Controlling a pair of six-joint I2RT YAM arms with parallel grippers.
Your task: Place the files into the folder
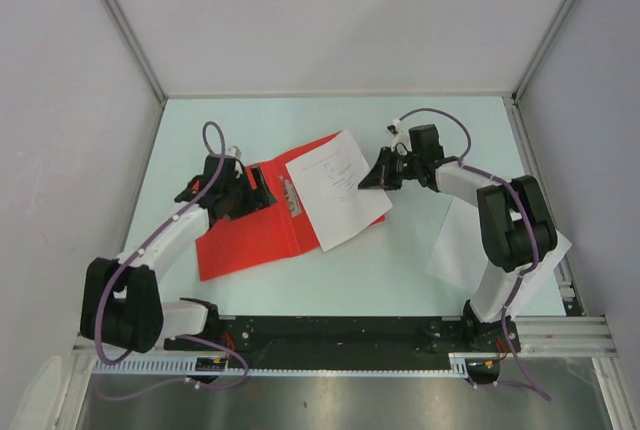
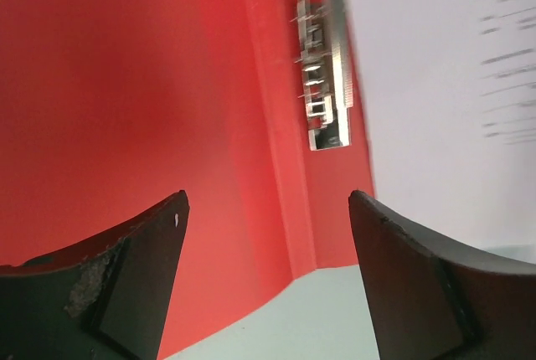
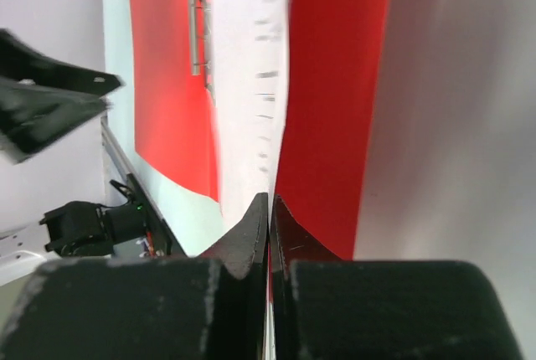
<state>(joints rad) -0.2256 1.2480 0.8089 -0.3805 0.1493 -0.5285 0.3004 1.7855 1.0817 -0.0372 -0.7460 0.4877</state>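
Observation:
The red folder (image 1: 240,240) lies open on the table, its metal clip (image 1: 289,195) along the spine. One printed white sheet of the files (image 1: 338,188) rests at a slant over the folder's right half. My right gripper (image 1: 372,178) is shut on that sheet's right edge; in the right wrist view the paper (image 3: 247,84) runs edge-on into the closed gripper (image 3: 270,201), with red folder (image 3: 335,84) on the other side. My left gripper (image 1: 255,188) hangs open over the folder's left half. Between its fingers (image 2: 268,209) I see only the folder (image 2: 126,84), the clip (image 2: 325,67), the sheet (image 2: 435,59) and a bit of the table.
A second white sheet (image 1: 455,245) lies on the table at the right, partly under the right arm. Grey walls enclose the table on three sides. The arms' black base rail (image 1: 340,335) runs along the near edge.

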